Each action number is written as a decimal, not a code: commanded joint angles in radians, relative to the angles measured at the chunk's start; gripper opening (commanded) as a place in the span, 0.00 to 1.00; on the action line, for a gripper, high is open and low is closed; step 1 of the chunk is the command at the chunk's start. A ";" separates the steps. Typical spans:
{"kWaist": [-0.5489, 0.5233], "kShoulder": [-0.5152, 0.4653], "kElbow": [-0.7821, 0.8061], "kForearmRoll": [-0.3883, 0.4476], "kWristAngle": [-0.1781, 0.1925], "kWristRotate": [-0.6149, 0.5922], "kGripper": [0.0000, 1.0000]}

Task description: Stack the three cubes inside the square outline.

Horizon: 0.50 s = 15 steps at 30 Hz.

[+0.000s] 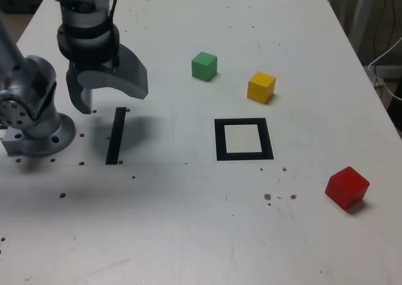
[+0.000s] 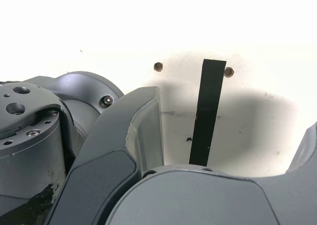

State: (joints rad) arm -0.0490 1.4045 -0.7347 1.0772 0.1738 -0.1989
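Note:
In the exterior view three cubes lie apart on the white table: a green cube (image 1: 204, 66) at the back, a yellow cube (image 1: 261, 86) to its right, and a red cube (image 1: 347, 187) near the front right. The square outline (image 1: 220, 140), a black frame with a white centre, lies between them with nothing in it. My gripper (image 1: 110, 100) hangs open and empty at the exterior view's left, far from all the cubes. In the wrist view the gripper (image 2: 230, 116) shows its jaws spread wide, and no cube or outline shows there.
A straight black strip (image 1: 116, 135) (image 2: 207, 111) lies on the table just under the gripper. The arm's grey base (image 1: 31, 125) (image 2: 34, 136) is bolted at the exterior view's left edge. Small dark specks and screw holes (image 2: 158, 66) dot the tabletop.

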 commanded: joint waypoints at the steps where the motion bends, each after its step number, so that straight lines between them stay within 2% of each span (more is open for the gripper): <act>1: 0.000 -0.003 -0.001 0.004 -0.001 -0.002 0.98; 9: 0.000 -0.005 -0.014 0.013 -0.003 0.007 0.98; 15: 0.000 0.001 -0.068 0.032 -0.020 0.033 0.98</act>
State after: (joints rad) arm -0.0490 1.4040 -0.7883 1.1033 0.1569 -0.1690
